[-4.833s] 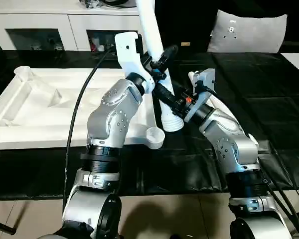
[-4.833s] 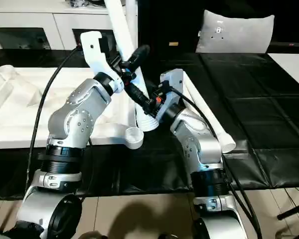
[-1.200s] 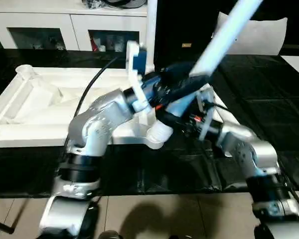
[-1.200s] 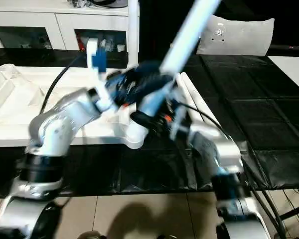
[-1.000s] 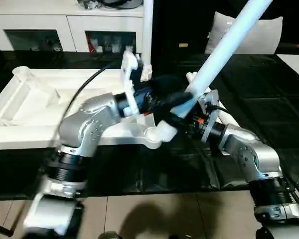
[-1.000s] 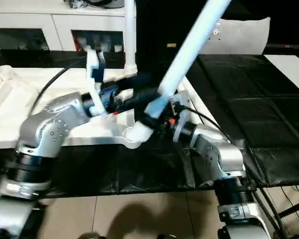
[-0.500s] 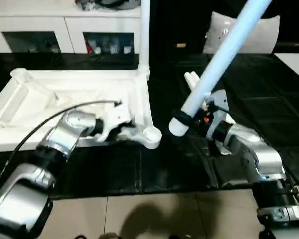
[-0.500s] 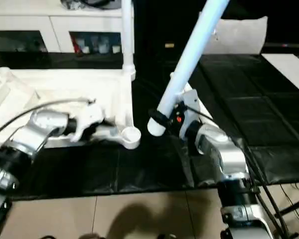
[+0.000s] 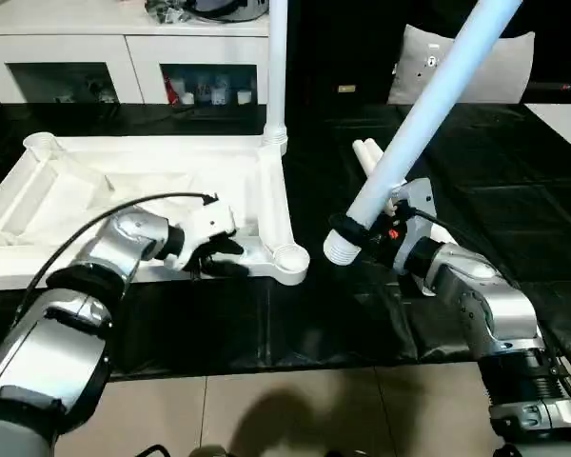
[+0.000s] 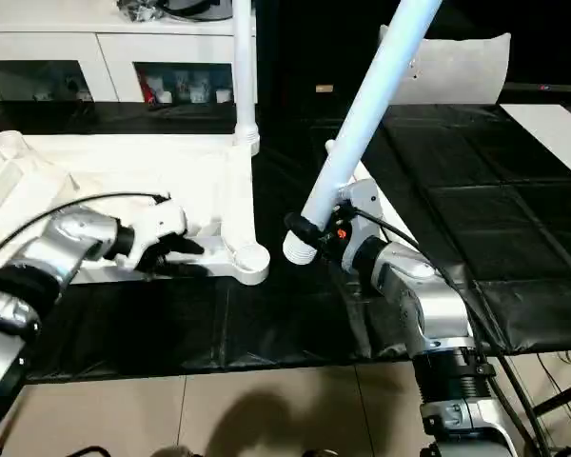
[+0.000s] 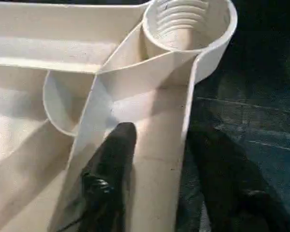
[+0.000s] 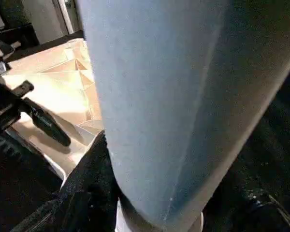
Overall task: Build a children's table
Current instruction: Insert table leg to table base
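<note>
The table top [image 9: 152,181] is white moulded plastic, smooth with a soft sheen, its corner socket [image 11: 186,21] ribbed inside. The leg [image 9: 414,119] is a smooth white plastic tube with a ridged end. A black cloth-like cover [image 9: 514,190] with a dull sheen lies over the table. Both forearms are brushed silver metal; the left tool [image 11: 154,159] has matt black fingers [image 11: 113,154]

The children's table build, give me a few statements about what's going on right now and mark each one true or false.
1. The right gripper holds a leg tilted in the air. True.
2. That leg is seated in the near corner socket. False: its ribbed end hangs beside the empty socket.
3. One leg stands upright in the far corner of the table top. True.
4. The left gripper grips a leg. False: its fingers straddle the top's near rim.
</note>
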Controlling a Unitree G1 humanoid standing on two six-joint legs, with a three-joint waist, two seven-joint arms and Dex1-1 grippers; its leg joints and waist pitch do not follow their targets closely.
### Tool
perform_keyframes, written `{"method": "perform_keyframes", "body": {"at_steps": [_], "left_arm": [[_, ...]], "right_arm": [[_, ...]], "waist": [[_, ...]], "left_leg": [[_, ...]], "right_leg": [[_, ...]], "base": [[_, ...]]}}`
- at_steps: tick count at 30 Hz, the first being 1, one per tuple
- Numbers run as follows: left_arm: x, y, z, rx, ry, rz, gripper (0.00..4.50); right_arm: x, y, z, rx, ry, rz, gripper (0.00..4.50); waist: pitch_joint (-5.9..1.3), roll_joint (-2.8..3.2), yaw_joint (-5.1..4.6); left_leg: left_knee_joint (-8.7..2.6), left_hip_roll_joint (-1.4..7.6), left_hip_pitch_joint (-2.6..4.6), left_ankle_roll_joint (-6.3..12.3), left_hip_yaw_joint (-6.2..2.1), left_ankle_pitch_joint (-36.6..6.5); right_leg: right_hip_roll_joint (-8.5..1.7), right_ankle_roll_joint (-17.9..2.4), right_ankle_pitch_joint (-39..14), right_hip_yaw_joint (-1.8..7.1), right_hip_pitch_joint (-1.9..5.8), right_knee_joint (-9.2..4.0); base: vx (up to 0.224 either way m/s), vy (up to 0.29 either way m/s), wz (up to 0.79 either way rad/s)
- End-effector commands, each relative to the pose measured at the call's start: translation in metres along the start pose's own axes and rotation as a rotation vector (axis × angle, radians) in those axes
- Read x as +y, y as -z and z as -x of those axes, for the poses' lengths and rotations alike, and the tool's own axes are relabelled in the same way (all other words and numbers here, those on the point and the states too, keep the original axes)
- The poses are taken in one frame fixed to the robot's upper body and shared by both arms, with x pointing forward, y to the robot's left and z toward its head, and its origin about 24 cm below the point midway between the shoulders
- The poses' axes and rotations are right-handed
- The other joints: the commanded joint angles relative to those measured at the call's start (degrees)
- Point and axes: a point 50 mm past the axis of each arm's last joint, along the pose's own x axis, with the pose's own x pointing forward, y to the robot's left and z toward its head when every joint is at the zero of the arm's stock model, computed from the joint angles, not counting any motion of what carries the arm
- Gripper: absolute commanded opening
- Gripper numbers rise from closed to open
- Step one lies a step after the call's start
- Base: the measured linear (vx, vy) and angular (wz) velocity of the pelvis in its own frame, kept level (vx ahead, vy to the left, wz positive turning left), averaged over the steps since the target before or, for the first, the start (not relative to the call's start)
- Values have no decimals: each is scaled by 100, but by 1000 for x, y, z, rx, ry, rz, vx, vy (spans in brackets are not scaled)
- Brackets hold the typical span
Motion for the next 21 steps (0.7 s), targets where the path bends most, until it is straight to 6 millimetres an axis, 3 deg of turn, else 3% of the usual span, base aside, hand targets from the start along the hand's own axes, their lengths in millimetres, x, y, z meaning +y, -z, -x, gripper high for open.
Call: {"method": "perform_keyframes", "body": {"at_steps": [1, 15, 21], "left_arm": [[3, -2, 3, 7, -9, -11, 162], [3, 8, 8, 32, 8, 35, 49], [-2, 11, 1, 54, 48, 91, 9]], "right_arm": [[2, -6, -1, -21, -5, 18, 188], [2, -8, -4, -16, -28, 19, 188], [4, -10, -5, 1, -60, 36, 188]], "waist": [[-446, 99, 18], [-443, 67, 42], [-450, 72, 31]], "left_leg": [[-419, 129, 13, 31, -7, -1233], [-423, 136, 12, 68, -3, -1182], [-432, 153, -13, 63, -6, -1063]], "right_leg": [[-392, -453, -2258, 315, 405, -452], [-413, -461, -2302, 322, 399, -451], [-417, -653, -1920, 343, 429, -380]], "base": [[0, 0, 0], [0, 0, 0], [0, 0, 0]]}}
